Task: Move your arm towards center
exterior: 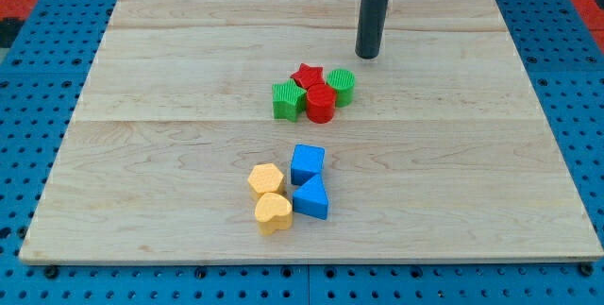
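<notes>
Standing upright above the tabletop [142,154], the dark rod comes down from the view's top edge and ends at my tip [367,57], which sits on the wood toward the view's top, a little right of the middle. There is no pincer on this arm, so nothing is held and no wide or narrow state applies; the rod simply ends in a blunt round end.

Taking my tip as the landmark: just below it and slightly to the view's left lies a tight cluster of four blocks, near the tip but apart from it. The closest is the green cylinder [343,87], diagonally below and left of the tip. To its left is the red star [308,76], and just below these is the red cylinder [320,104], touching or nearly touching both. The green star-shaped block [286,101] lies at the cluster's left end, against the red ones.

Well apart from my tip, much farther toward the view's bottom and somewhat left, is a second cluster. The blue cube-like block [308,163] is its nearest member, with the blue wedge [311,198] just below that. Beside them on the left are the yellow hexagon-like block [266,179] and, lower, the yellow heart [273,212], the farthest block from the tip.
</notes>
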Controlling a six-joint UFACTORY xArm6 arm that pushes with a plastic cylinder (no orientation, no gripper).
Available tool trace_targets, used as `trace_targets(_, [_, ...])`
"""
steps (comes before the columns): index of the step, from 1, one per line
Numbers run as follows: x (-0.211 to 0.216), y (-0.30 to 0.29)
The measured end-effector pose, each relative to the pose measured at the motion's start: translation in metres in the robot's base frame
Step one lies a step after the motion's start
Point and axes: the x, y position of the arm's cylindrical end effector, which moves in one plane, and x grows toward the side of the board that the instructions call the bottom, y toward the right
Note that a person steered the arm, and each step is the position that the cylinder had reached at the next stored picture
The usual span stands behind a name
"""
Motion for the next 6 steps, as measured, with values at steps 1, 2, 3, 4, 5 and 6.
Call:
trace_targets(1, [0.000,0.002])
trace_targets(2, [0.000,0.003])
trace_targets(3, [-0.010,0.008])
trace_targets(4, [-0.010,0.008])
trace_targets(5, [-0.019,0.008])
trace_targets(6, [-0.025,0.021])
